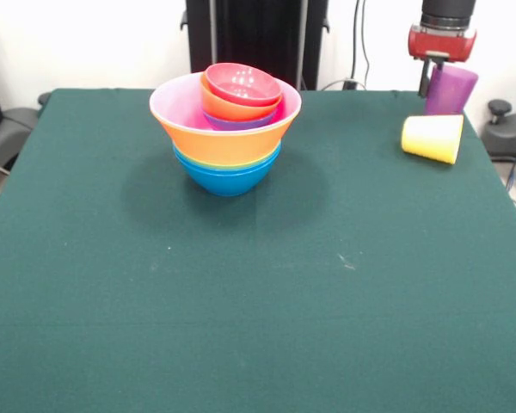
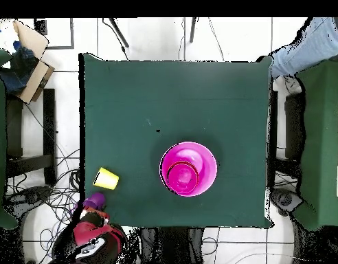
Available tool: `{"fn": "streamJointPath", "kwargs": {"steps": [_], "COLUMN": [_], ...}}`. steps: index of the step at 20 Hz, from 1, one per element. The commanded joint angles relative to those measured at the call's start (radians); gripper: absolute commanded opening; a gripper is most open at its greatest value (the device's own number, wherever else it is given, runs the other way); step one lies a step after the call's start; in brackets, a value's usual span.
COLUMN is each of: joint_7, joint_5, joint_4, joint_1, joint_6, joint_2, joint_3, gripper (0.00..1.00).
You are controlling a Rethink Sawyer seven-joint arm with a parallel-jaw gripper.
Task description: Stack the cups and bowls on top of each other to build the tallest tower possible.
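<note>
Tower (image 1: pixel 226 129): 1 nested stack, upright, on the green table (image 1: pixel 241 301), mid-width and nearer the robot-side edge than the opposite 1. Bottom to top in front view: blue bowl (image 1: pixel 230 176) at base, wide orange bowl (image 1: pixel 228 142), pink bowl (image 1: pixel 176 103) inside it, then purple rim, small orange-red bowl (image 1: pixel 228 107), crimson bowl (image 1: pixel 243 84) topmost. Overhead shows it as pink disc (image 2: pixel 189 168).

Yellow cup (image 1: pixel 433 138): on its side at table corner by the robot, mouth away from the centre.

Purple cup (image 1: pixel 450 89): tilted, just beyond the yellow 1, at the table edge, under the gripper (image 1: pixel 430 82).

Gripper: red/black, at the purple cup; closed, holding it. Seen overhead at (image 2: pixel 89 210).

Person: sleeve (image 2: pixel 306 45) at far corner, overhead.
</note>
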State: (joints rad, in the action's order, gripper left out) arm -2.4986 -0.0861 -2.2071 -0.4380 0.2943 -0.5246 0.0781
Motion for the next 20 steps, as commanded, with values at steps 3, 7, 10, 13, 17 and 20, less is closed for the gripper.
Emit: {"fn": "streamJointPath", "kwargs": {"steps": [3, 7, 10, 13, 17, 20], "joint_7": [0.044, 0.042, 0.037, 0.03, 0.013, 0.013], "joint_5": [0.084, 0.094, 0.094, 0.1, 0.122, 0.154], "joint_4": [0.138, 0.156, 0.17, 0.177, 0.151, 0.116], "joint_1": [0.081, 0.084, 0.078, 0.079, 0.088, 0.108], "joint_6": [-0.141, -0.163, -0.175, -0.178, -0.179, -0.189], "joint_2": [0.048, 0.042, 0.044, 0.046, 0.024, -0.011], "joint_3": [-0.047, -0.044, -0.041, -0.041, -0.05, -0.058], "gripper": [0.0, 0.0, 0.0, 0.0, 0.0, 0.0]}}
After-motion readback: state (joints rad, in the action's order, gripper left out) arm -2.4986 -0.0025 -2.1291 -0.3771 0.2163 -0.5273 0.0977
